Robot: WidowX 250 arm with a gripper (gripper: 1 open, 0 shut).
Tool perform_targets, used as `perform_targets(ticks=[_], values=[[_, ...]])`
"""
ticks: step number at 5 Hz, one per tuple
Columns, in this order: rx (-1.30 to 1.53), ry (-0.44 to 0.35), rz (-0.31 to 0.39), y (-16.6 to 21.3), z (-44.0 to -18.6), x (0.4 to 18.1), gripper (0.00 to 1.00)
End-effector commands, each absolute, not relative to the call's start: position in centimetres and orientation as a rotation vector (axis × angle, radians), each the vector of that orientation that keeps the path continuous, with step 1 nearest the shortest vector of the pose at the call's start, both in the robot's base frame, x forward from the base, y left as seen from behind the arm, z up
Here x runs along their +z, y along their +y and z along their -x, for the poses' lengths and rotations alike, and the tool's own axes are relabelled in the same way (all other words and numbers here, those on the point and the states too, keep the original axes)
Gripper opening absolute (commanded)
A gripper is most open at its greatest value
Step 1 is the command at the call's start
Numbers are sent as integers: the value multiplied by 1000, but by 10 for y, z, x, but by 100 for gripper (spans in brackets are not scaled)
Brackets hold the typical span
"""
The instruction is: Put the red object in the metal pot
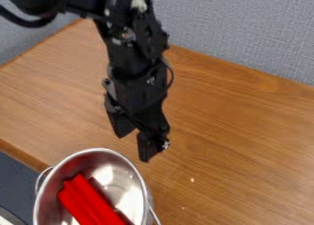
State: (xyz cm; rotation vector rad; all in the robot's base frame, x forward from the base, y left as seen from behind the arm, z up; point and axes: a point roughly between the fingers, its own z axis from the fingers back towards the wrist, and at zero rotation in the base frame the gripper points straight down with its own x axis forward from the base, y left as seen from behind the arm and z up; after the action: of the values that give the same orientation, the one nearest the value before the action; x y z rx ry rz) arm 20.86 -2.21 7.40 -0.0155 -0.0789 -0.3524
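Note:
The red object (84,199), a ridged flat block, lies inside the metal pot (120,178) at the bottom edge of the camera view, leaning toward the pot's left wall. My black gripper (132,140) hangs pointing down just above and behind the pot's far rim. Its two fingers (150,148) stand apart and open with nothing between them. The pot's near side is cut off by the frame.
The pot stands on a brown wooden table (233,118) whose far edge meets a grey backdrop (245,27). A dark strip (13,187) runs along the table's lower left edge. The arm's black body (128,45) rises toward the upper left.

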Motion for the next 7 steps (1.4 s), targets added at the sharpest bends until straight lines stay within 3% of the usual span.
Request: perform_targets(ticks=[1, 2, 3, 4, 5, 7], values=[[-372, -76, -13, -25, -206, 64, 100], [-370, -49, -21, -26, -203, 54, 100], [-371, -90, -31, -26, -204, 69, 100], [-349, -162, -58, -21, -210, 100, 100], [-310, -239, -29, -16, -217, 128, 100], [-294, -225, 5, -15, -215, 123, 100]])
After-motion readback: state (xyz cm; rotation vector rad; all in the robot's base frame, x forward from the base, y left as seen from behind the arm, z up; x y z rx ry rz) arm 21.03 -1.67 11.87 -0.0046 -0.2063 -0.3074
